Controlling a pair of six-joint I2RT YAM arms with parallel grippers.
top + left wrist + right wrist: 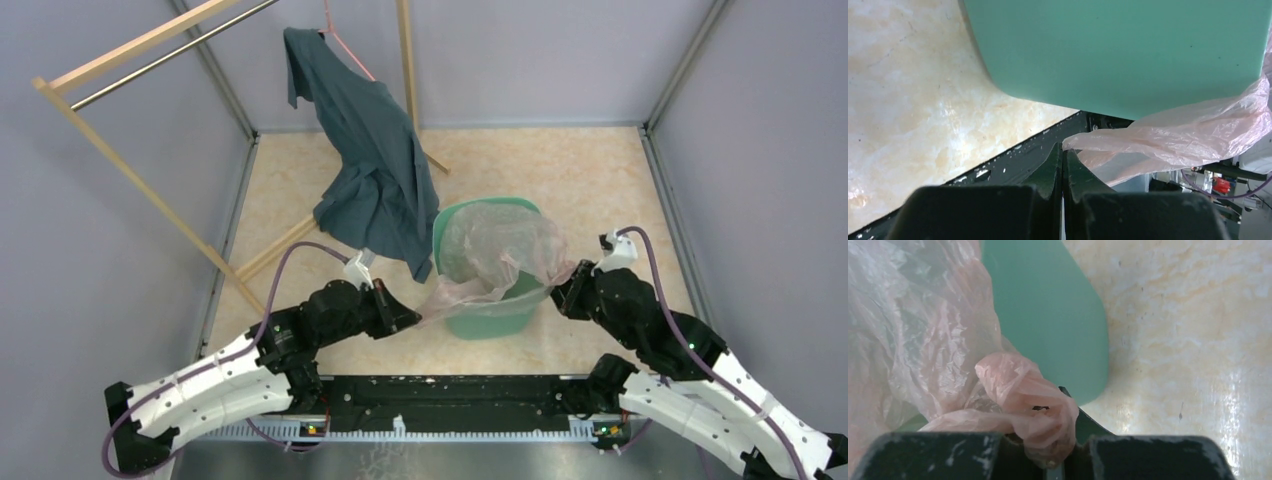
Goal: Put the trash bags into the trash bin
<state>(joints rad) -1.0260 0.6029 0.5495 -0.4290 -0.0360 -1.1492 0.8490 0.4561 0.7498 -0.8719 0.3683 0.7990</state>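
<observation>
I'm pinching the trash bag (495,250) with left gripper (1063,152) and right gripper (560,288), both clenched, either side of the trash bin (480,322); I'm aiming for even, gentle tension.

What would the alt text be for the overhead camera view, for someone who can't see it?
Two black robot arms hold a thin pink trash bag over the mouth of a green bin, the left pincer and right pincer each pinching an edge. A blue-grey shirt hangs on a wooden rack behind.
</observation>
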